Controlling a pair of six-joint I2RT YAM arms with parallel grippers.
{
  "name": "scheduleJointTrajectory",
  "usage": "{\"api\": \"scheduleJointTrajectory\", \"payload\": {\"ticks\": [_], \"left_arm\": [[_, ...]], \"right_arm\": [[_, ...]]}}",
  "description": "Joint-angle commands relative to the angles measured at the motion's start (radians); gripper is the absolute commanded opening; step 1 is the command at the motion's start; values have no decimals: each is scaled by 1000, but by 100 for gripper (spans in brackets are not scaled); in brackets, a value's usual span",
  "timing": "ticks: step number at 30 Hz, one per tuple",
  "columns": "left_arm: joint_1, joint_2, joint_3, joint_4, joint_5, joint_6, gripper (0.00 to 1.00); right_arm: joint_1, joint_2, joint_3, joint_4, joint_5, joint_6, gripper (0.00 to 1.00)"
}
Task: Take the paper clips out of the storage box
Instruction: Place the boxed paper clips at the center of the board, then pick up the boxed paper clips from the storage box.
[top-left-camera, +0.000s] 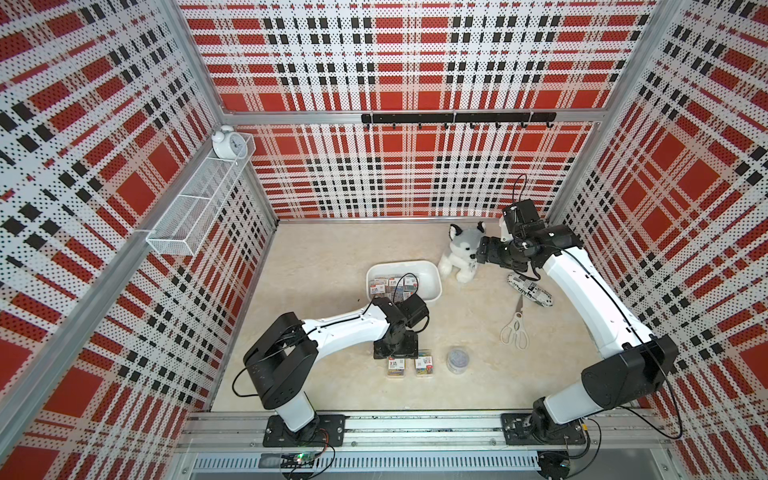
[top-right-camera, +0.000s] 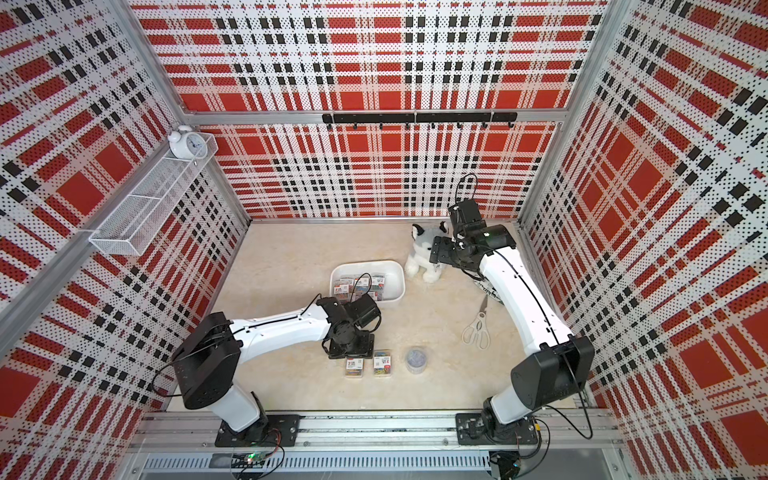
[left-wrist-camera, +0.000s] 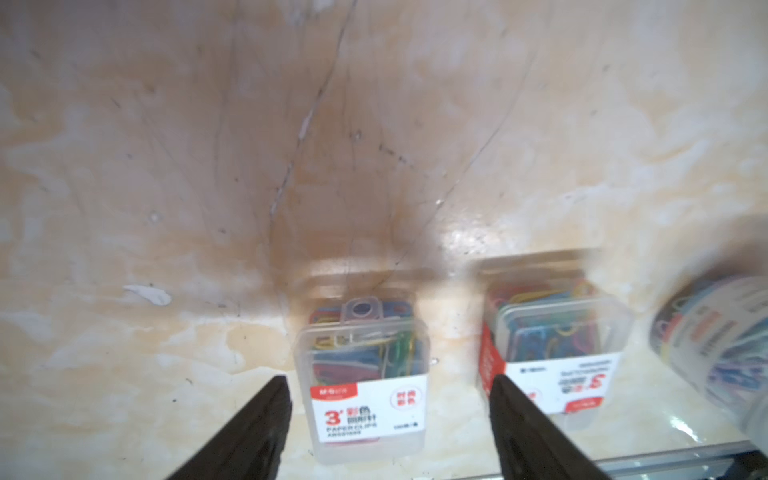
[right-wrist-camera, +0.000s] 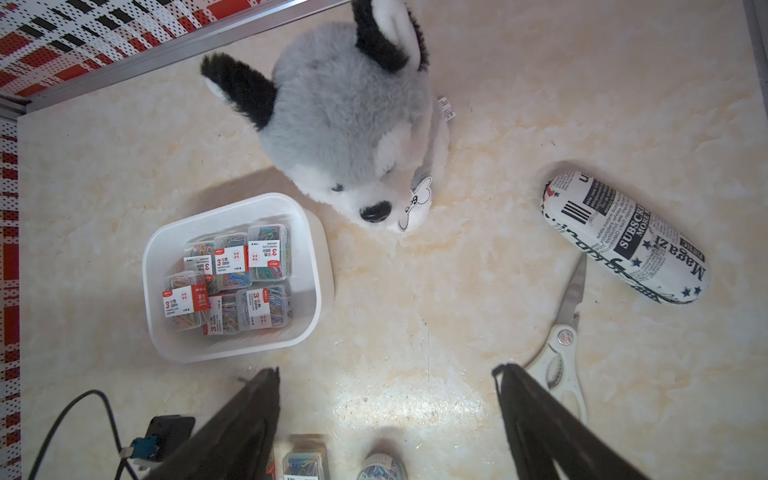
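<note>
The white storage box (top-left-camera: 434, 277) sits mid-table with several clear cases of coloured paper clips (right-wrist-camera: 232, 278) inside; its rim (right-wrist-camera: 232, 203) also shows in the right wrist view. Two cases (top-left-camera: 397, 368) (top-left-camera: 424, 368) and a round clear tub (top-left-camera: 458, 360) stand on the table near the front. My left gripper (left-wrist-camera: 390, 378) points down over the left case (left-wrist-camera: 365, 374), open, with a gap on each side of it. The other case (left-wrist-camera: 552, 336) and the tub (left-wrist-camera: 715, 340) lie beside it. My right gripper (right-wrist-camera: 385, 370) hangs open and empty beside the plush dog.
A plush dog (top-left-camera: 461, 253) sits right of the box. A newspaper-print pouch (top-left-camera: 530, 290) and white scissors (top-left-camera: 515, 328) lie under the right arm. On the left wall hangs a wire-mesh basket (top-left-camera: 195, 208) with an alarm clock (top-left-camera: 228, 143). A black hook rail (top-left-camera: 457, 118) crosses the back wall.
</note>
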Motion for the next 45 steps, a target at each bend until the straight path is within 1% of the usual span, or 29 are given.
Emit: {"api": "scheduleJointTrajectory", "payload": {"ticks": [1,4,6,8,10,13,16,21,27,36,45], "left_arm": [[21,-56,67,-81,-111,52,78],[75,-119,115,-119,-181,74,78],[129,-169,152,-129,-223,83,77],[208,-218,191,-130,-249,97,76],[297,-255,233,-125,-243,120,75],[403,-270,301,-121,-208,165,73],[451,-241,368,-125,-174,196,71],[473,-135,484,-158,-137,243,68],[455,-5,568,-196,-94,246,68],[396,168,664,-289,-140,225,71],[344,311,694,-314,-187,215,73]], "right_arm": [[-10,10,33,7,3,-4,87],[-9,17,39,6,1,-3,87],[-8,23,44,6,-3,-3,87],[-9,29,51,8,-6,-3,87],[-8,38,62,8,-10,-1,87],[-9,50,77,6,-14,0,87],[-9,57,91,6,-18,0,87],[-9,67,101,9,-19,-2,87],[-9,70,106,9,-17,0,87],[-9,66,107,11,-10,1,87],[-9,54,87,19,-7,0,87]]}}
